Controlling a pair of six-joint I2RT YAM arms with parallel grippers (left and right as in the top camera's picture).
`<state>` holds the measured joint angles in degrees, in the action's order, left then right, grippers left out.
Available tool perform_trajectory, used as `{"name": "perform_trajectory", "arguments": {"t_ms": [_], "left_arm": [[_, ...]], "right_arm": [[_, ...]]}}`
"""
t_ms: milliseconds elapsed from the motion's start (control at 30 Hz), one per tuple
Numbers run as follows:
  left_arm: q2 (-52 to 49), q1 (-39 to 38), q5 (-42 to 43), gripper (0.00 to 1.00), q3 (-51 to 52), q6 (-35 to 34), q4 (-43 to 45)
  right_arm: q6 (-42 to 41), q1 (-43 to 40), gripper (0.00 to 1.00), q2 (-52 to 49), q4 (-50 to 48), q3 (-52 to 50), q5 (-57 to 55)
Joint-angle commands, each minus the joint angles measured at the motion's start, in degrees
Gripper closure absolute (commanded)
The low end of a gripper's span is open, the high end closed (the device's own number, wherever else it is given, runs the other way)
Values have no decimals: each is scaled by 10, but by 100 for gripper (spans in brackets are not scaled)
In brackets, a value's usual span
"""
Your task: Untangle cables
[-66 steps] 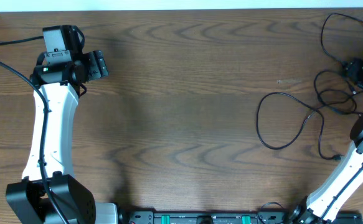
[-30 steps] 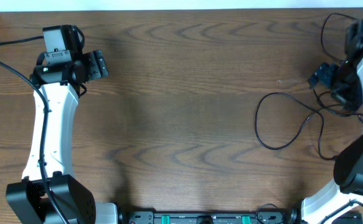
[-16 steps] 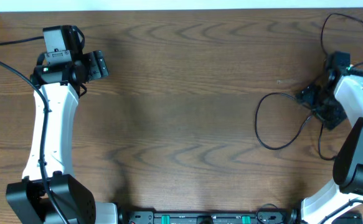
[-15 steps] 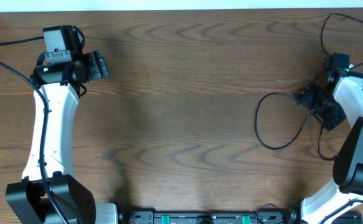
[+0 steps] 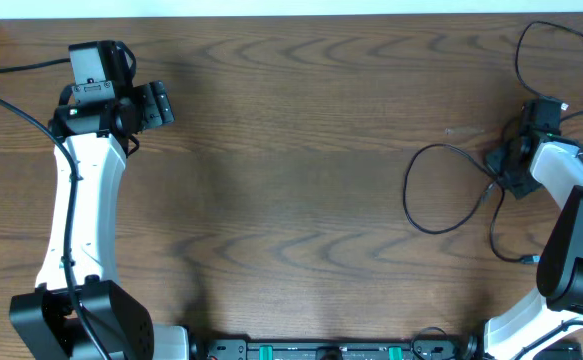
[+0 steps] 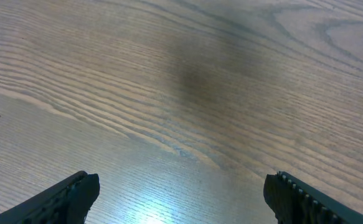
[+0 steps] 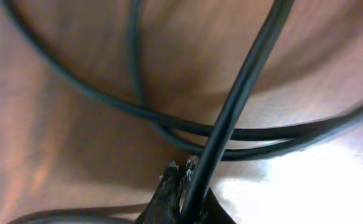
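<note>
Thin black cables (image 5: 407, 190) lie tangled at the table's right side, with one wide loop toward the middle and another loop (image 5: 527, 40) at the far right corner. My right gripper (image 5: 501, 165) is low over the tangle. In the right wrist view it (image 7: 184, 186) is shut on one black cable (image 7: 243, 93), which runs up from between the jaws across two other strands. My left gripper (image 5: 161, 103) hovers far left, away from the cables. Its fingers (image 6: 75, 196) stand wide apart over bare wood, so it (image 6: 181, 196) is open and holds nothing.
The wooden table's far edge (image 5: 291, 17) meets a white wall. A thick black arm wire (image 5: 11, 68) runs in from the left edge. A black rail with green clips (image 5: 321, 350) lines the near edge.
My right gripper moved across the tangle and shut on a black cable. The wide loop and the plug end below it have shifted slightly left. The left arm has not moved.
</note>
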<state>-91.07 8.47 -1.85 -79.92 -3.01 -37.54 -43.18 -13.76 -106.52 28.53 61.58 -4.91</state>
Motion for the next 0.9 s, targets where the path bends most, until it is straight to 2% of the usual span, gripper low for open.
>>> {"name": "perform_trajectory", "arguments": {"t_ms": [0, 133, 300, 500, 667, 733, 800, 867], "left_arm": [[8, 2, -3, 10, 6, -3, -2], [8, 2, -3, 10, 6, -3, -2], [8, 2, -3, 10, 6, -3, -2], [8, 2, -3, 10, 6, -3, -2], [8, 2, -3, 10, 6, -3, -2], [8, 2, -3, 10, 6, -3, -2], [8, 2, -3, 10, 6, -3, -2], [8, 2, -3, 10, 6, -3, -2]], "right_arm": [[-1, 22, 99, 0, -16, -3, 93], [-9, 72, 99, 0, -66, -3, 137], [9, 159, 99, 0, -147, -3, 127], [20, 245, 99, 0, -201, -3, 53], [45, 278, 98, 0, -207, -3, -33], [109, 276, 84, 0, -215, -3, -36], [176, 273, 62, 3, -220, -3, -35], [223, 273, 47, 10, -219, -2, -36]]}}
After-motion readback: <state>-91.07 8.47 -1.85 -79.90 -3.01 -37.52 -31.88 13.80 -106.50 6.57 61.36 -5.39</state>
